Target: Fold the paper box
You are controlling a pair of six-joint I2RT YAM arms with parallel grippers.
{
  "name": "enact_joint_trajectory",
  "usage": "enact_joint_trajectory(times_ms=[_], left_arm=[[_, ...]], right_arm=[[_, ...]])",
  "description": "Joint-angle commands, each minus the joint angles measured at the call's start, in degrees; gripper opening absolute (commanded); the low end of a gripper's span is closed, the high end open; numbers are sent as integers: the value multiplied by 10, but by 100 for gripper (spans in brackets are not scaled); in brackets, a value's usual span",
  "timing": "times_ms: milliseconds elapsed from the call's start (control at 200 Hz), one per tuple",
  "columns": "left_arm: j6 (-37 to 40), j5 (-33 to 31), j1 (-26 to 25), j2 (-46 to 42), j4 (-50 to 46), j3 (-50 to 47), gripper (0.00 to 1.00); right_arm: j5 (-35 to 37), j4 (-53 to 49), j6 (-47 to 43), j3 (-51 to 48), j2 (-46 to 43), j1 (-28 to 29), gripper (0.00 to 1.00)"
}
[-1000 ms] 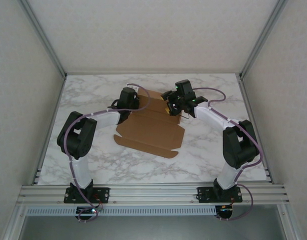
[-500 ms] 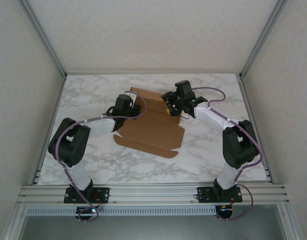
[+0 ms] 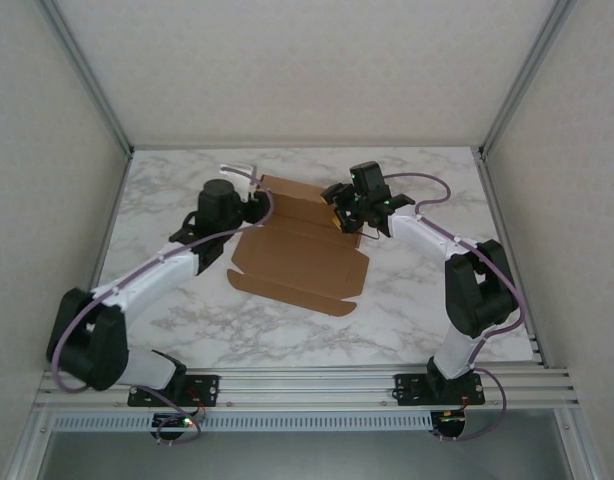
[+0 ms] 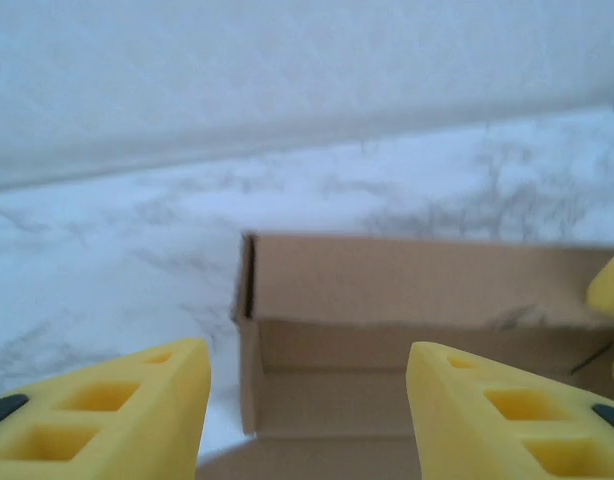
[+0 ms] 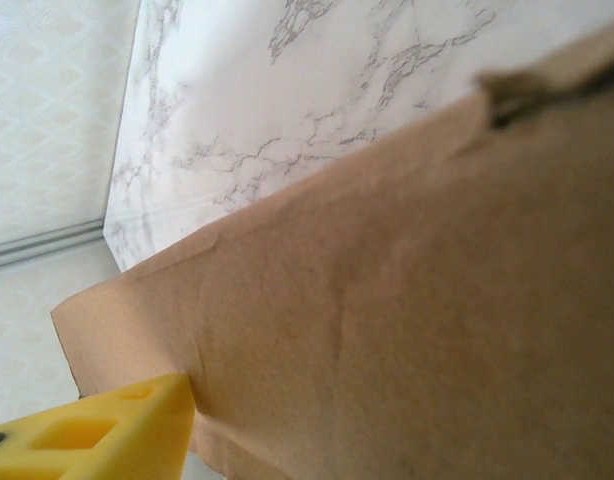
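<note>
Paper box (image 3: 299, 262) lies on desk (image 3: 417, 295), its flat part nearer than both grippers. Left gripper (image 4: 305, 352) open, fingers apart, raised box corner just ahead. Right gripper (image 3: 339, 215) against far right flap; grip unclear.

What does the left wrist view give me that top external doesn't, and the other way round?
Left wrist: a close look, past the open left pincer, at the paper box with its raised back wall and folded corner. Top external: the box's whole outline, with the right pincer at its far right corner. Both: the box on the marble table.
</note>
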Motion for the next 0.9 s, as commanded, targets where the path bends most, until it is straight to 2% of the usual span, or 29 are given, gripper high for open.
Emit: enact_joint_trajectory(times_ms=[0, 100, 280, 451, 706, 801, 896], left_arm=[[-54, -3, 37, -9, -17, 20, 54], [-81, 4, 58, 26, -30, 41, 54], [-117, 49, 63, 100, -12, 64, 57], [-137, 81, 64, 136, 20, 83, 58], [-162, 77, 64, 190, 28, 71, 54], [-169, 70, 65, 196, 24, 66, 49], [-169, 66, 66, 190, 19, 67, 48]], right_arm=[[-10, -9, -18, -16, 17, 0, 62], [-12, -3, -19, -27, 16, 1, 63], [-13, -1, -22, -33, 11, 1, 63], [-17, -1, -20, -30, 8, 1, 63], [-28, 4, -24, -24, 3, 0, 64], [-54, 37, -61, -24, -5, 1, 69], [-49, 7, -108, -11, -25, 2, 74]])
